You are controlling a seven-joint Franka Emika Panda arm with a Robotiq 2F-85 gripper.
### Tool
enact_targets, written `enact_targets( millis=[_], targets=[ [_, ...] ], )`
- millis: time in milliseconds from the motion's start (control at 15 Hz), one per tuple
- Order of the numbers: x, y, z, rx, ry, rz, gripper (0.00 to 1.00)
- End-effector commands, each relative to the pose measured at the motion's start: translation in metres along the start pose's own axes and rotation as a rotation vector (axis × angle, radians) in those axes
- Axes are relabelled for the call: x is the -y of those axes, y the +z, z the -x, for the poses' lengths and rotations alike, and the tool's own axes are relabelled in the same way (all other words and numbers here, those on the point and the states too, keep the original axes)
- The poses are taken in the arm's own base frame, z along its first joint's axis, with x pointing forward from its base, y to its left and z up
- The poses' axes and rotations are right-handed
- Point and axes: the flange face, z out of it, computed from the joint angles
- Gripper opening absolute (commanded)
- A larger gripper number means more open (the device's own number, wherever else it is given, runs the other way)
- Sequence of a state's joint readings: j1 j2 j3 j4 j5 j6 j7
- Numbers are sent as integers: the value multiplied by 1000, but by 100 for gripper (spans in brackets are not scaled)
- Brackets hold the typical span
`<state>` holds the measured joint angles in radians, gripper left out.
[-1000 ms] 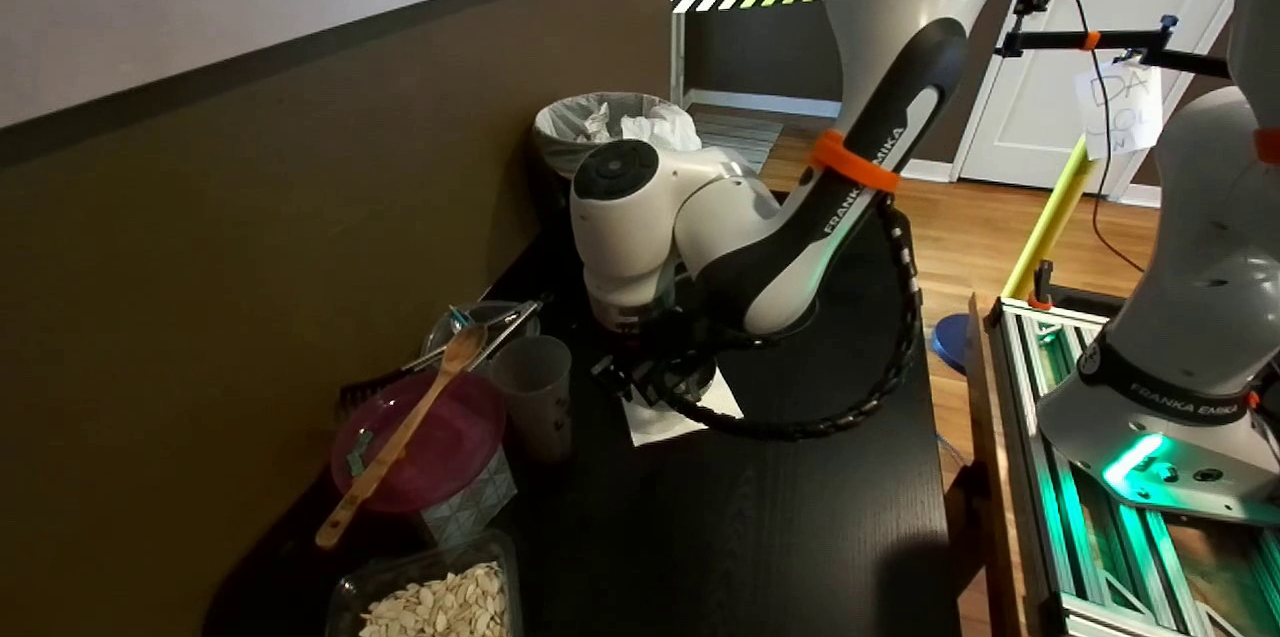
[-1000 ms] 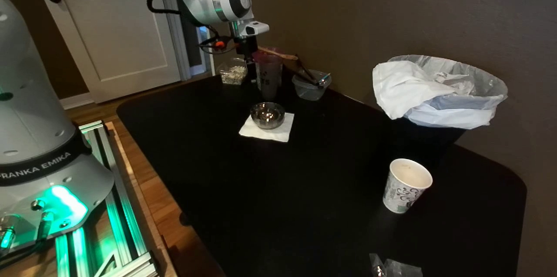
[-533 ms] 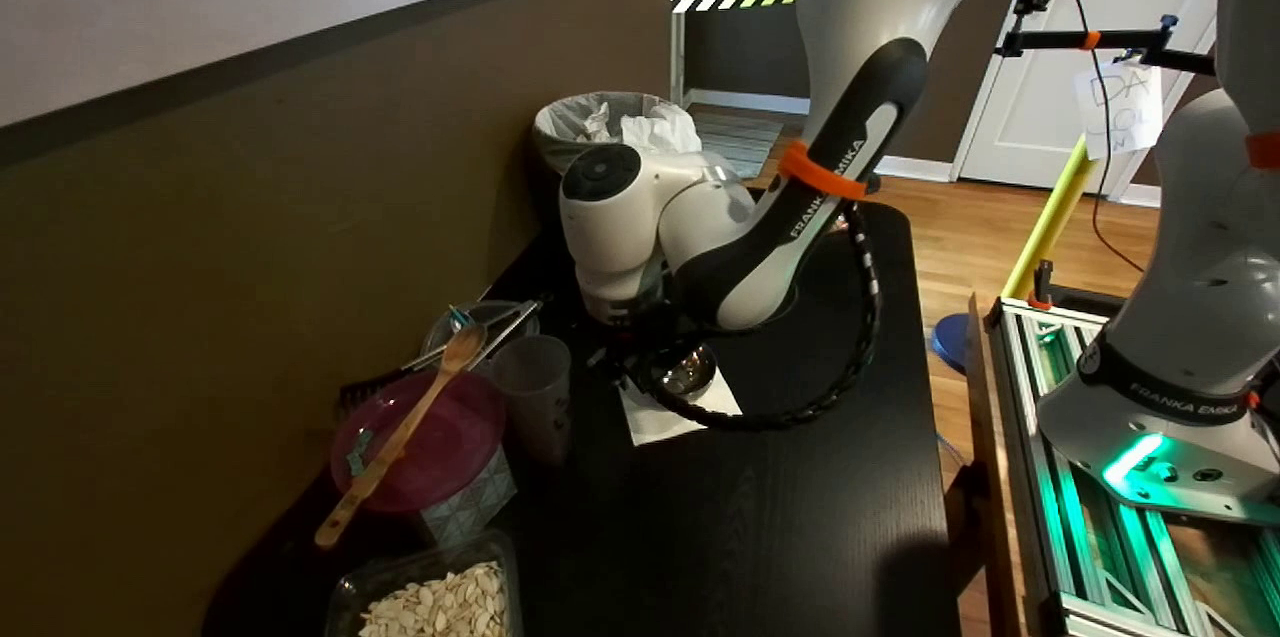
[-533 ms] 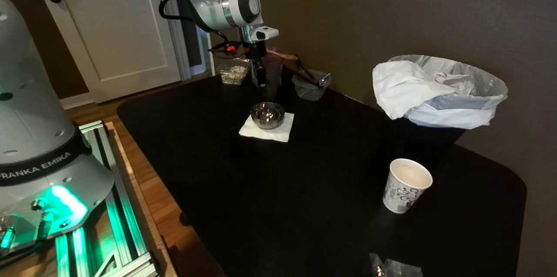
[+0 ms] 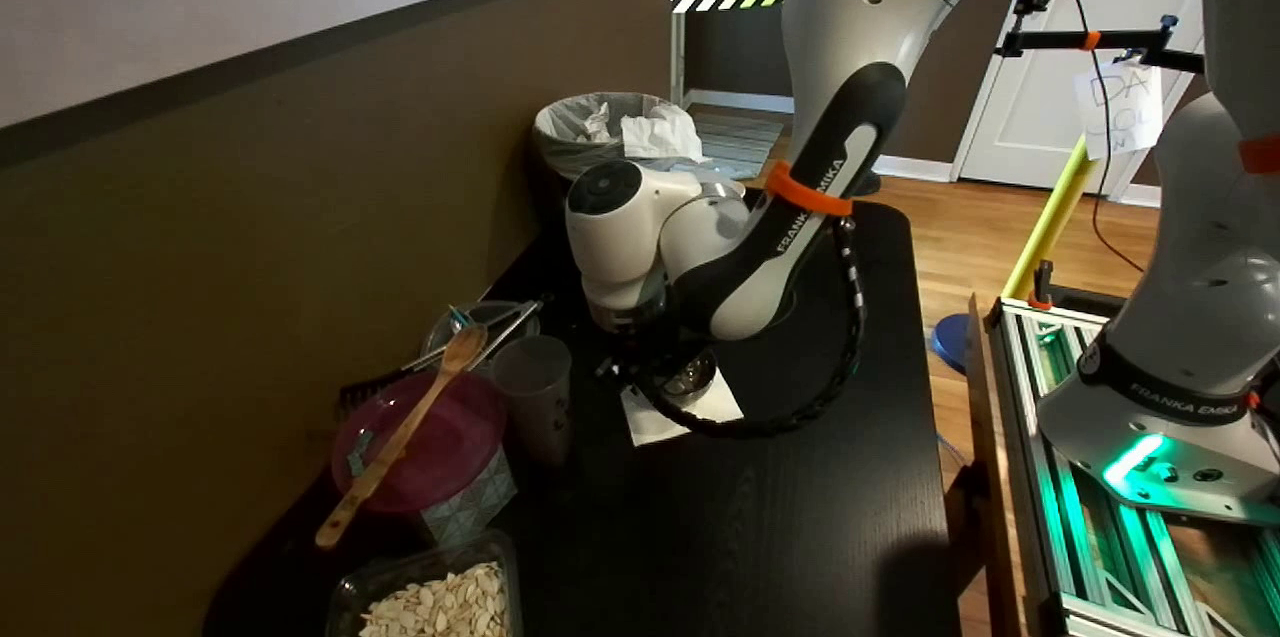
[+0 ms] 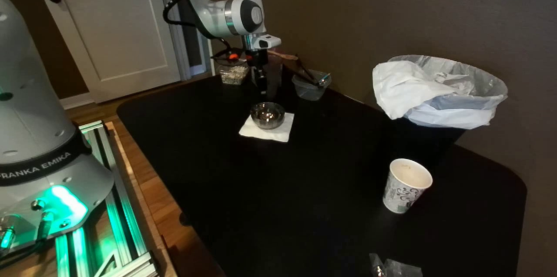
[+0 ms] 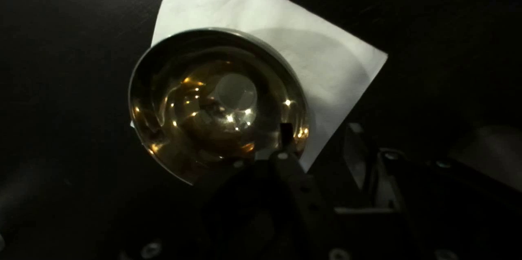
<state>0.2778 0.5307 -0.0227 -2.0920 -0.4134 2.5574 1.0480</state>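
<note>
Overall, the dark worktop (image 6: pixel 243 207) carries a white napkin (image 6: pixel 279 132); on it sits a shiny bowl (image 7: pixel 220 109), unlifted. Above hangs the tool (image 7: pixel 321 131), its jaws apart, the bowl's rim between them in the wrist view: approach seemingly near complete, grasp not yet made.

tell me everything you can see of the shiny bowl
The shiny bowl is round, with a thin rim and smooth curved walls that look like polished metal, full of golden-brown glints and bright reflections. It stands upright, mouth up, and no contents can be made out. It rests off-centre on a white napkin. In an exterior view the gripper hangs close by, apparently not touching it; in the wrist view the gripper covers part of the rim.
</note>
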Motion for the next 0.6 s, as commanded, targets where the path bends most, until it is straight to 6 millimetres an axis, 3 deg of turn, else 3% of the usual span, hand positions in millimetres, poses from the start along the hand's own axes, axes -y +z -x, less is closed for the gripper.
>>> enact_targets(
  millis=[0, 333, 533],
  targets=[
    [-1, 11, -5, 11, -7, -37, 36],
    [-6, 15, -9, 30, -8, -73, 42],
    [-10, 15, -12, 32, -13, -92, 36]
  ],
)
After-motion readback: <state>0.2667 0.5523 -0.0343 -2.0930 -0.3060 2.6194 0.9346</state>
